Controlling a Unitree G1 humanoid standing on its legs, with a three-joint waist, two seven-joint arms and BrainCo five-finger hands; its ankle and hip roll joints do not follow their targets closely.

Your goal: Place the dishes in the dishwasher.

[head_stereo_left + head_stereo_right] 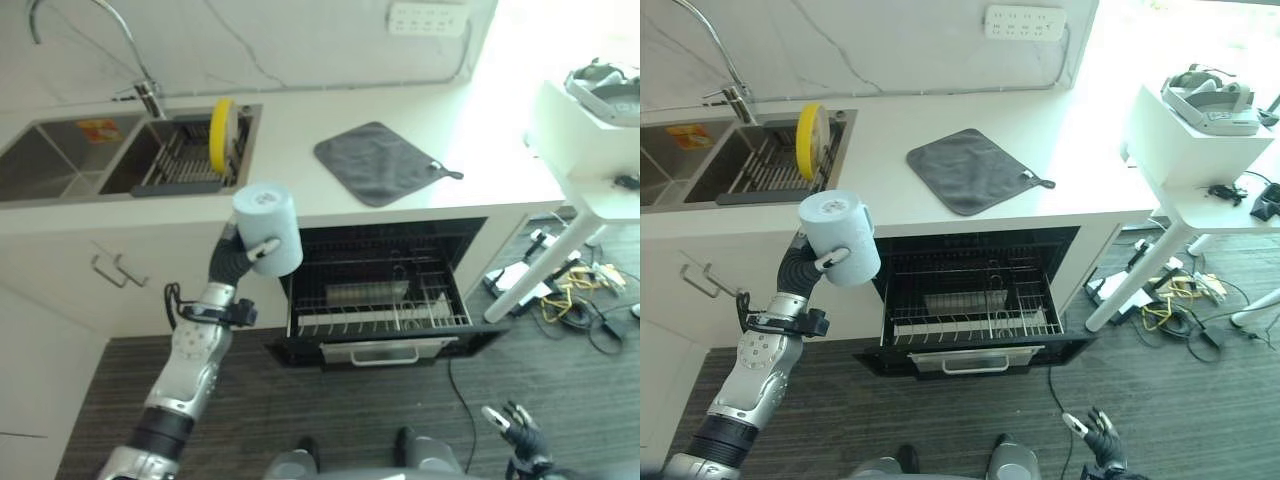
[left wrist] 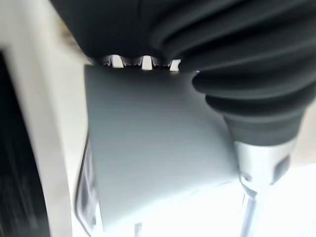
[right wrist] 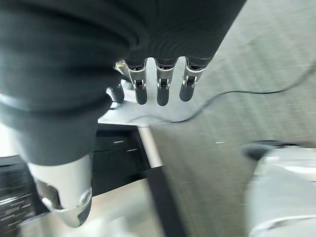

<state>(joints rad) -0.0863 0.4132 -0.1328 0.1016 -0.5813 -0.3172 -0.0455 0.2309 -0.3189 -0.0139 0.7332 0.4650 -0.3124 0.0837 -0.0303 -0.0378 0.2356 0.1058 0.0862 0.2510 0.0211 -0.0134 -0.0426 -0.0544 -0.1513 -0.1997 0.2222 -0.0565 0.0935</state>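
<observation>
While the dishwasher (image 1: 975, 300) sits with its door dropped open under the counter (image 1: 1060, 170), the left hand (image 1: 246, 252) has a pale blue mug (image 1: 270, 228) held up in the air, just left of the opening and about level with the counter's front edge. The fingers are wrapped round the mug's side, and you can see one silver finger poking across the front of it, so that's a proper grip. The mug is tipped so its flat round base faces up toward the camera. In the left wrist view the mug's grey-blue wall sits right up against the dark ribbed cover, with fingertips (image 2: 146, 62) peeking over its edge.

Inside the dishwasher the wire rack (image 1: 975, 322) is pulled partway out, and something pale lies in it, can't tell what exactly.

Up on the counter there's a dark grey cloth (image 1: 965, 168) lying flat, well right of the sink (image 1: 680, 165). The right-hand basin of the sink has a drying rack (image 1: 185, 160) in it with a yellow plate (image 1: 222, 128) standing on edge.

The right hand (image 1: 1095, 432) hangs low near the floor at the lower right, well away from everything, fingers loosely spread and holding nothing. Off to the right stands a white side table (image 1: 1185, 140) with a headset (image 1: 1212, 95) on top.
</observation>
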